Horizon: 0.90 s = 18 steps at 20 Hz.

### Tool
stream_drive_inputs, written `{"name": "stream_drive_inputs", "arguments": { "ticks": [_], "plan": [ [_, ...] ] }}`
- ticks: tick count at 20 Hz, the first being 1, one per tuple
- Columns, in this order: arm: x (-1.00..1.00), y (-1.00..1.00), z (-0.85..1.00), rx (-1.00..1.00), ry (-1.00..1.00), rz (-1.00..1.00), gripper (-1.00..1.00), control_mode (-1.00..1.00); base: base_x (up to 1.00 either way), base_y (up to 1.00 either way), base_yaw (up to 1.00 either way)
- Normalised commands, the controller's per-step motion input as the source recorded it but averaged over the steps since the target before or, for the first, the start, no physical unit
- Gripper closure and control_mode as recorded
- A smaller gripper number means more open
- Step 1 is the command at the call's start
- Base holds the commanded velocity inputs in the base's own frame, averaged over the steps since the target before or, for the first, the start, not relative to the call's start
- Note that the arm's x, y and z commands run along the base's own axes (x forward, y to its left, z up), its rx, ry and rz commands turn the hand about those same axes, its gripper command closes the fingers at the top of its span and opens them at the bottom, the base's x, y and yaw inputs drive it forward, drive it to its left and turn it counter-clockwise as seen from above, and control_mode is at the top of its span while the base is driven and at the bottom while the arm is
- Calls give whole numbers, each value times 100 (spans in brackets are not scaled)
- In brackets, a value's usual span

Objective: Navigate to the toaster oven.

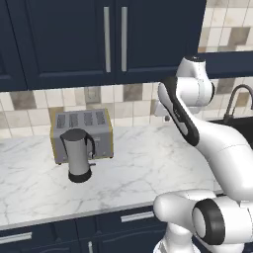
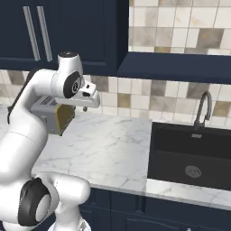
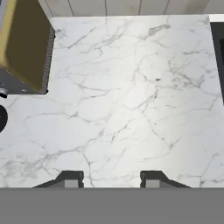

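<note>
Hand [image 3: 112, 178] nearest, fingers apart and empty over bare marble surface [image 3: 131, 100]. Toaster [image 1: 82, 134] and kettle [image 1: 79, 154] at ten o'clock, sink [image 2: 189, 155] at three. No toaster oven in sight; likely most driving left.

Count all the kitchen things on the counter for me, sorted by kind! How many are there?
Toasters: 1, silver with yellow sides
Kettles: 1, grey with a dark handle
Sinks: 1, black
Faucets: 1, dark and curved
Total: 4

A silver toaster [image 2: 56, 116] sits on the marble counter [image 2: 108, 149], well left of the black sink [image 2: 189, 155].
</note>
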Motion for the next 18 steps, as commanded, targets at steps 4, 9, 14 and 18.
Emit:
{"name": "stream_drive_inputs", "arguments": {
  "ticks": [4,9,14,18],
  "plan": [
    [0,0,0,0,0,0,-100,100,-7,0,0],
    [0,0,0,0,0,0,-100,100,-75,-5,0],
    [0,0,0,0,0,0,-100,100,-88,-10,0],
    [0,0,0,0,0,0,-100,100,-53,-10,7]
  ]
}}
